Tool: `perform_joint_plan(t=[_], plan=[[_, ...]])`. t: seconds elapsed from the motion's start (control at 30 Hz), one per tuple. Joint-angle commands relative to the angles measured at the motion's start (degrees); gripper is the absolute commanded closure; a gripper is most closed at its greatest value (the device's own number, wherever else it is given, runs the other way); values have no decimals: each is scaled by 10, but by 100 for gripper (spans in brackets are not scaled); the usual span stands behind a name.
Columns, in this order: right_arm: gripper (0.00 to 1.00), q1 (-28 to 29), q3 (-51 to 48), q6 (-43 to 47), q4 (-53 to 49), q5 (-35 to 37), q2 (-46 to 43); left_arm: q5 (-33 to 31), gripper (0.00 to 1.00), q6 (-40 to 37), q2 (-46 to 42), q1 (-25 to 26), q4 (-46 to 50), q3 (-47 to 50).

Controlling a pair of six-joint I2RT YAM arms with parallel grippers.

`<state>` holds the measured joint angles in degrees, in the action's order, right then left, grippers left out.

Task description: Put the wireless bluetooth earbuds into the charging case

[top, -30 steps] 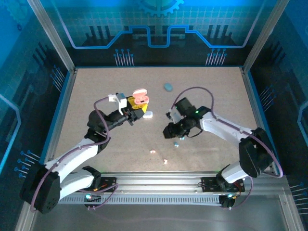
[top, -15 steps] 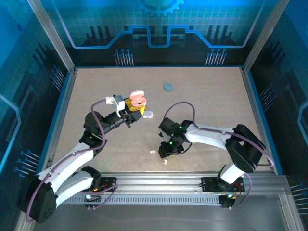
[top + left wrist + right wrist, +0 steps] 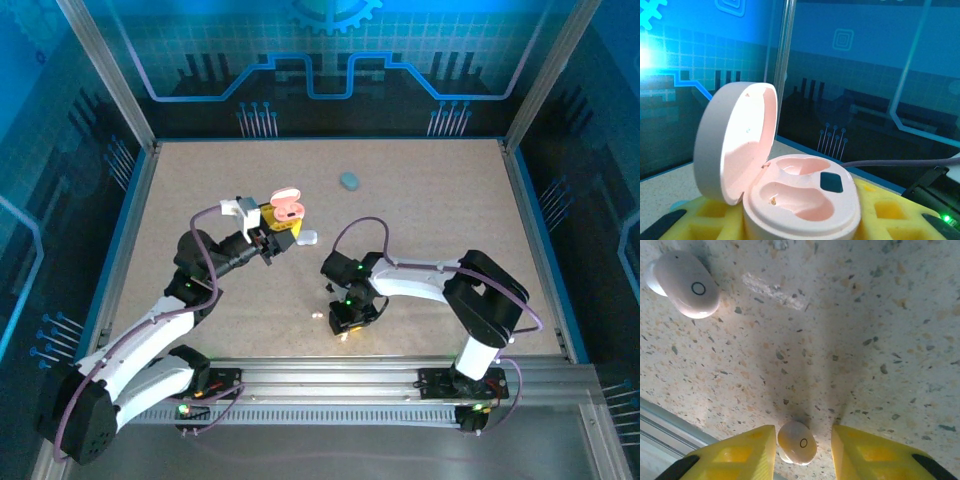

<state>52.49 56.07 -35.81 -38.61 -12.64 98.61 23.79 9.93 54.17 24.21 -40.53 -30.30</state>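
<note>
The pink charging case (image 3: 800, 200) stands with its lid (image 3: 735, 140) swung open and both wells empty, and my left gripper (image 3: 800, 227) is shut on its base between yellow pads (image 3: 890, 215). From above, that case (image 3: 288, 208) is held up left of centre by the left gripper (image 3: 272, 232). My right gripper (image 3: 345, 322) points down near the front edge. Its jaws stand open around a pale pink earbud (image 3: 797, 442) lying on the table; the left pad (image 3: 747, 452) is nearly against it and the right pad (image 3: 865, 452) is apart from it. A second pale pink earbud (image 3: 686, 284) lies further off.
A teal case (image 3: 349, 180) lies at the back centre and a white case (image 3: 306, 238) sits just right of the held pink case. The aluminium front rail (image 3: 670, 425) runs close beside the right gripper. Frame posts and blue panels wall the table.
My right gripper has moved from the table's middle toward the front edge and come down over the pale pink earbud. The left gripper, still holding the case, shifted slightly.
</note>
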Motion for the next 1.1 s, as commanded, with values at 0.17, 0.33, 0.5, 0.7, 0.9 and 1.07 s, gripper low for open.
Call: perform_joint_plan(t=[0.17,0.33,0.5,0.7,0.9,1.07], plan=[[70,8,18,9,-17,-14,23,5,67,-15,9,-4,-11,-25],[74,4,32,12,-28,1,7,2,67,-16,10,-3,-9,-25],[76,-17,64,23,-42,30,-17,2,67,-18,7,-3,-6,-27],[76,-89,106,59,-57,73,4,-2,67,-24,-5,-3,5,-27],[76,-152,146,94,-56,84,55,-2,67,-28,-15,-3,15,-27],[76,-179,166,108,-52,83,92,-2,67,-27,-20,-4,19,-24]])
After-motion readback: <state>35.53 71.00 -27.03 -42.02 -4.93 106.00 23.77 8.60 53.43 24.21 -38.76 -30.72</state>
